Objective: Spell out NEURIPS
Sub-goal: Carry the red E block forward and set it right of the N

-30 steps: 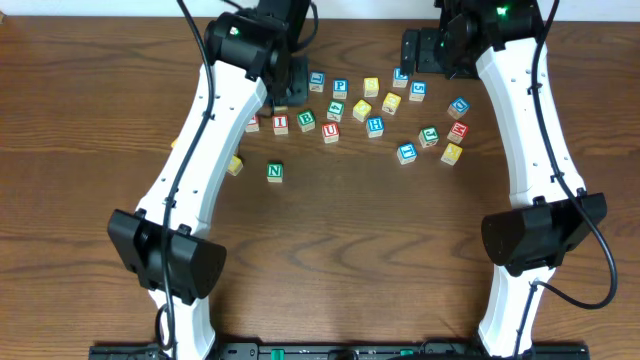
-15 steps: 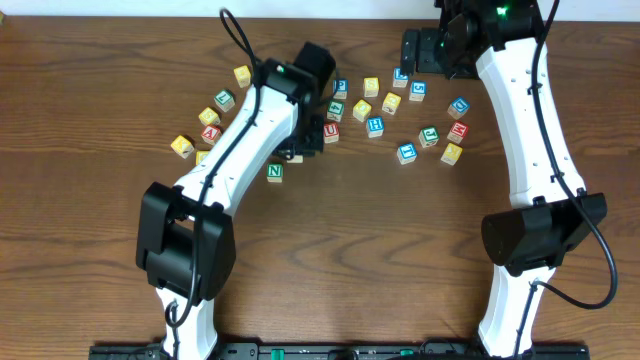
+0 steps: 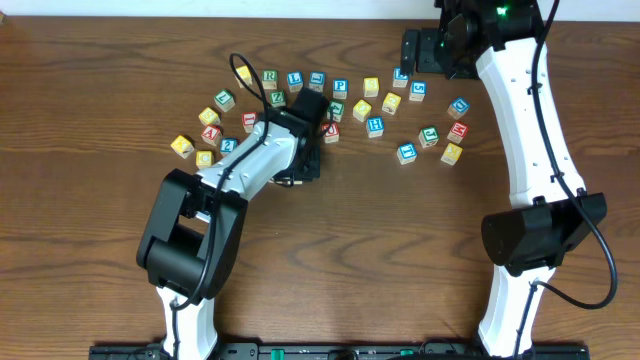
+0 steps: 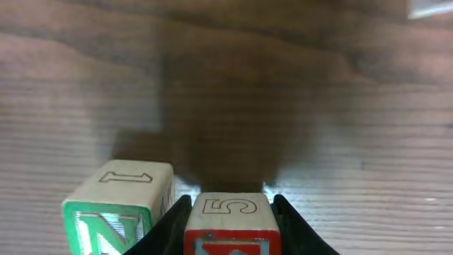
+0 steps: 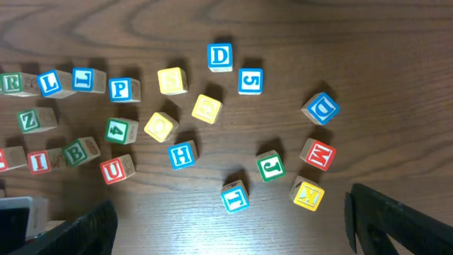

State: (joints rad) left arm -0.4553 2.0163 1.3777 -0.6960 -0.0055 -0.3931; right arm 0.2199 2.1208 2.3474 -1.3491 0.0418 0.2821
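The left claw [image 4: 228, 230] is pinching a red-bordered cube [image 4: 228, 211] and holding it low on the counter [image 4: 354, 142], just beside the green N cube [image 4: 106, 225], on its right in the left wrist view. One finger is standing between the two cubes, so it cannot be told whether they are touching. The letter of the held cube is cut off by the picture edge; that it is the E is only a guess. The right claw [image 5: 233, 237] is spread wide and hanging empty above the loose pile, well apart from the green N cube. The word seems to be only beginning: N is lying in place, with a second cube in the claw beside it. The U [image 5: 113, 170], R [image 5: 10, 83], I [image 5: 39, 161] and P [image 5: 122, 89] are lying in the pile beyond the green N cube. Which cube is serving as the last letter cannot be told.
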